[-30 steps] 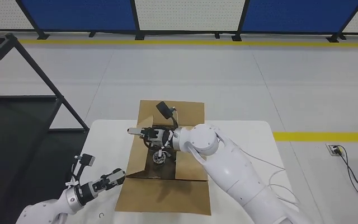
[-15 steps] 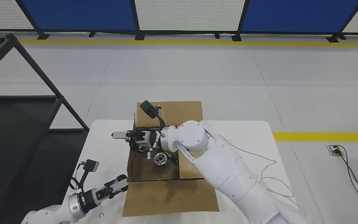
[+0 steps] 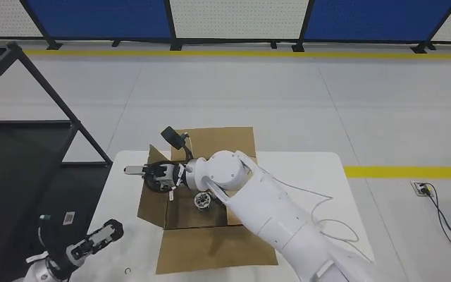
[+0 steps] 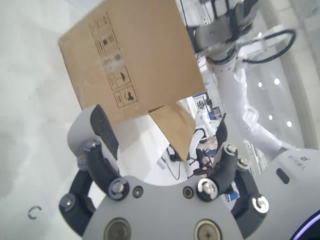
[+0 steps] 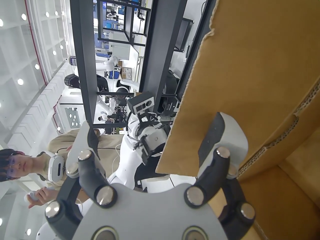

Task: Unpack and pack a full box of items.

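Right pincer (image 5: 152, 131) is wide open, jaws spread, and the box's side flap (image 5: 250, 63) runs up between them. One finger (image 5: 220, 136) sits close against the cardboard, though I can't tell if it's touching. The other finger (image 5: 87, 138) stands well off it, so nothing is clamped. From above, the right pincer (image 3: 141, 172) is out past the box's side wall, over that flap (image 3: 150, 194), with its arm stretched across the open box (image 3: 211, 248) behind it. Back along the arm from the pincer, down on the box's bottom, sits a round metal item (image 3: 202, 201). What it is, I can't make out. Two of the other flaps are folded outward, with a broad one lying flat on the robot's side.

Over to the left pincer (image 4: 162, 131): open too, fingers apart, nothing between them. It hangs over the white worktop (image 4: 30, 101), well apart from the box (image 4: 85, 61). The box stands ahead of it, with printed handling marks on the wall facing the pincer and a flap raised above. From above, the left pincer (image 3: 111, 230) is by the edge of the worktop (image 3: 317, 166), off to the side of the box and nearer the robot than the right pincer. Near it on the worktop lies a small C-shaped ring (image 4: 34, 212). From above, that ring (image 3: 127, 271) is closer to the robot than the pincer.
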Controlling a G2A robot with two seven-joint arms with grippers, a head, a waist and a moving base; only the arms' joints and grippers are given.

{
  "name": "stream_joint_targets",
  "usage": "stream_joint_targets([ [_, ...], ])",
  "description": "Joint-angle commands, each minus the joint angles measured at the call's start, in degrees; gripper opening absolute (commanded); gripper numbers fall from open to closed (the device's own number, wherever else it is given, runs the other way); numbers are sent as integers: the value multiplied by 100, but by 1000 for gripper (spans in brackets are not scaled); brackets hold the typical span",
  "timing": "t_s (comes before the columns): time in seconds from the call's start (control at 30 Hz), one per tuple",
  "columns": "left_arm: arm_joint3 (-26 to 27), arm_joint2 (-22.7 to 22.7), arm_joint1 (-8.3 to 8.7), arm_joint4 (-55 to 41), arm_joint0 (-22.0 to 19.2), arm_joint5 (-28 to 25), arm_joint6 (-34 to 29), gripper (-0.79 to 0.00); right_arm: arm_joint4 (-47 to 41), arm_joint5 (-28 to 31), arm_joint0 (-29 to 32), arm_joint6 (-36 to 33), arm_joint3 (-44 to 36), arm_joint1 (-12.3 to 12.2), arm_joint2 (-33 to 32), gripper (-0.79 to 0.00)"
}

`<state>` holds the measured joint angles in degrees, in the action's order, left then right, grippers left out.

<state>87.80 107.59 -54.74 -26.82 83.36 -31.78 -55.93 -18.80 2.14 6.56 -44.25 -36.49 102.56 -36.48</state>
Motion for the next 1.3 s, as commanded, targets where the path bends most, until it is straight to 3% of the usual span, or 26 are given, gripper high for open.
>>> stream_joint_targets([
  [0.0,-98,181,2,-464,16,121,106,0,-21,-28,-9,24,64,23,7,0],
  [0.3,-157,262,1,-640,13,195,214,0,-21,-28,-9,24,64,23,7,0],
  [0.57,45,291,-9,-905,45,453,313,0,-9,-51,422,528,-131,49,-99,0],
  [0.83,111,395,-16,-1581,171,725,-47,0,-178,314,458,511,236,308,-23,0],
  [1.27,539,168,-61,-1812,327,911,-313,0,-347,157,154,92,1282,808,120,0],
])
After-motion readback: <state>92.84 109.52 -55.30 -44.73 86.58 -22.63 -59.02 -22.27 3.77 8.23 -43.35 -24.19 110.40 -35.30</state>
